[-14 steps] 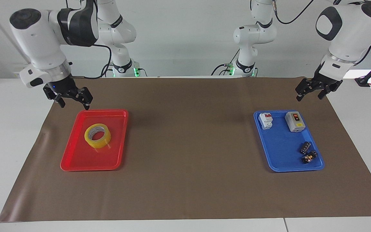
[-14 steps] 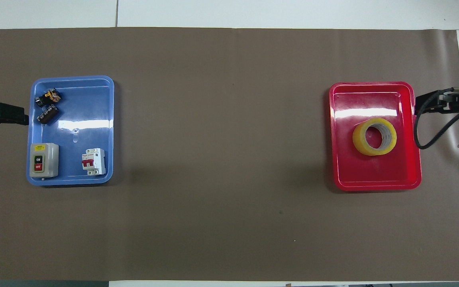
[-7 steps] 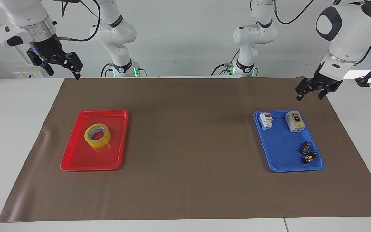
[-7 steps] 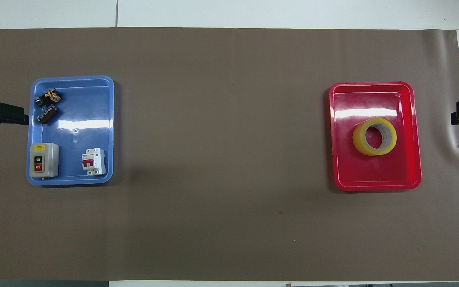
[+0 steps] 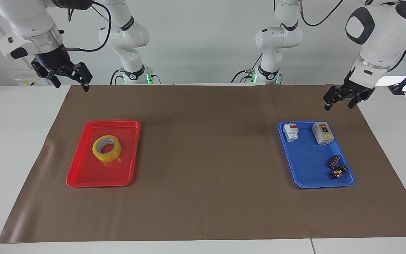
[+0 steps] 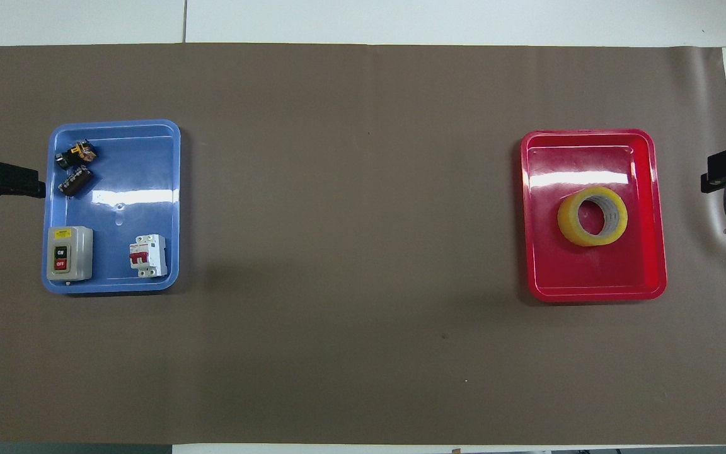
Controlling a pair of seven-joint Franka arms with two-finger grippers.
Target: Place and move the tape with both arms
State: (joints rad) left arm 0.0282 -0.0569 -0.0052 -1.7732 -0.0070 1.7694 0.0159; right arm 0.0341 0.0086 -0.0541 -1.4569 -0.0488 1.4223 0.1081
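Both pairs of jaws are seen spread apart with nothing held between them. The right gripper (image 5: 69, 78) is raised in the air over the side edge of the brown mat (image 5: 206, 148) at the right arm's end of the table, well apart from the tape (image 5: 106, 148). In the overhead view only a dark part of this gripper (image 6: 725, 170) is seen at the picture's edge. The left gripper (image 5: 343, 98) is held over the mat's edge at the left arm's end, near the blue tray (image 5: 307, 165); that arm waits.

The tape is laid flat, hole upward, inside the red tray (image 5: 86, 173), in the middle of the tray, and is touched by neither gripper. In the blue tray a grey switch box (image 5: 323, 133) and a white circuit breaker (image 5: 290, 132) are placed side by side at the end nearer to the robots, and two small dark parts (image 5: 336, 167) are found at the tray's farther end.
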